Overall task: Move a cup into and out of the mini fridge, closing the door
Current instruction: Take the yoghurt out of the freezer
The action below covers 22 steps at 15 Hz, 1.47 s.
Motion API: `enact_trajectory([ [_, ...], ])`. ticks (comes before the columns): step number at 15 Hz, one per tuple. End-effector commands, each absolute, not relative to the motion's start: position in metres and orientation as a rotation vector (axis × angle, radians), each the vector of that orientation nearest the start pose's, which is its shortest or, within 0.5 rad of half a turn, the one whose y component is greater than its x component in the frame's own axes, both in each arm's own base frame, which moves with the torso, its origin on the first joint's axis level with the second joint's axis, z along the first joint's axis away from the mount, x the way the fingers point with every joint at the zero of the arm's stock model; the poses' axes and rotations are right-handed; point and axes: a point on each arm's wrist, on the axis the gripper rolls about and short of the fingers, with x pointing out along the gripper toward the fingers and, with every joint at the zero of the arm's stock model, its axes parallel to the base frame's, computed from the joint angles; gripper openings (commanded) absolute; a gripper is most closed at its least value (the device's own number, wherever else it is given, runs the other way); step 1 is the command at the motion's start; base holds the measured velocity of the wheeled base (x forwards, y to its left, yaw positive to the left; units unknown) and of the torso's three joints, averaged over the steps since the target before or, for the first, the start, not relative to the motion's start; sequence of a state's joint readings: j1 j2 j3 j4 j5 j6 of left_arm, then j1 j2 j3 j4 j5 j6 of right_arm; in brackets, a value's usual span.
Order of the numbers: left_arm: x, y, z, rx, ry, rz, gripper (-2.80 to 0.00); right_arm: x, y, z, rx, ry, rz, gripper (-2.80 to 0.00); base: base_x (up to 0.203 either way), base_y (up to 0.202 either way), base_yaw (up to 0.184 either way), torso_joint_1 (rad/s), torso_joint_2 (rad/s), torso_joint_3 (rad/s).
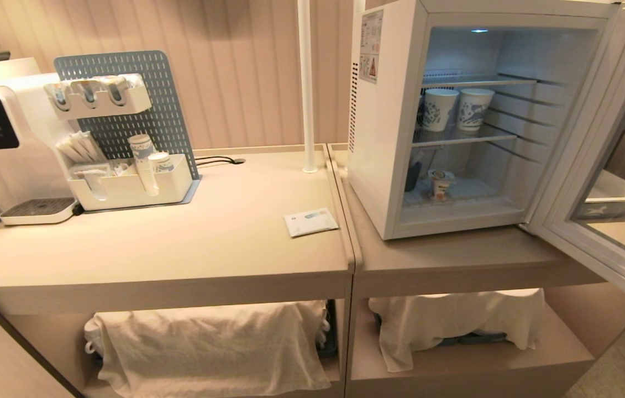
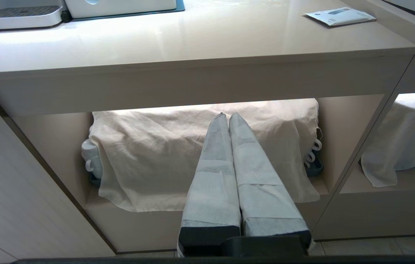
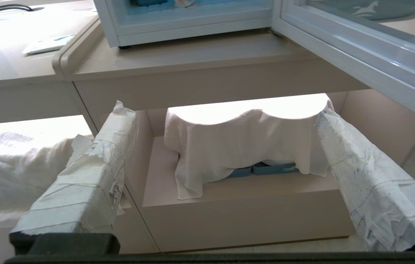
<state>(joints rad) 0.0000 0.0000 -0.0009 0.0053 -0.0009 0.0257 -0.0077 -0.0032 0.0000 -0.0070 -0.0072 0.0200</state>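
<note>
Cup [image 1: 441,184] on mini fridge [image 1: 387,138] floor, seemingly upright, well above spread right pincer [image 3: 225,128].

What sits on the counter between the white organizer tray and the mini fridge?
Head view: a flat white packet, a white pole and a black cable near the wall; otherwise bare counter.

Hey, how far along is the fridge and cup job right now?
The cup already sits on the mini fridge floor, and the door hangs wide open. Nothing is in hand: the right hand is open and empty, the left hand shut, both low before the counter shelves. Left: taking the cup out and closing the door.
</note>
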Motion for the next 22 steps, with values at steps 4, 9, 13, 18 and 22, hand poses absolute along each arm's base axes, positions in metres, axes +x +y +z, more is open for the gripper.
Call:
enact_trajectory([
  [4, -0.023, 0.0, 0.075, 0.017, 0.0, 0.0, -2.8, -0.023, 0.0, 0.075, 0.025, -0.005, -0.015, 0.0, 0.0, 0.0, 0.0, 0.0, 0.0, 0.0],
  [9, -0.023, 0.0, 0.075, 0.014, 0.0, 0.0, -2.8, -0.022, 0.0, 0.075, -0.002, -0.006, -0.014, 0.0, 0.0, 0.0, 0.0, 0.0, 0.0, 0.0],
  [13, -0.023, 0.0, 0.075, 0.014, 0.0, 0.001, -2.8, -0.023, 0.0, 0.077, -0.034, -0.018, -0.01, 0.0, 0.0, 0.0, 0.0, 0.0, 0.0, 0.0],
  [18, -0.023, 0.0, 0.075, 0.014, 0.0, 0.0, -2.8, -0.049, 0.001, 0.17, -0.027, -0.027, 0.014, 0.0, 0.0, 0.0, 0.0, 0.0, 0.0, 0.0],
  [22, -0.023, 0.0, 0.076, 0.014, 0.002, 0.0, -2.8, -0.031, 0.0, 0.257, -0.002, 0.242, -0.009, 0.0, 0.0, 0.0, 0.0, 0.0, 0.0, 0.0],
])
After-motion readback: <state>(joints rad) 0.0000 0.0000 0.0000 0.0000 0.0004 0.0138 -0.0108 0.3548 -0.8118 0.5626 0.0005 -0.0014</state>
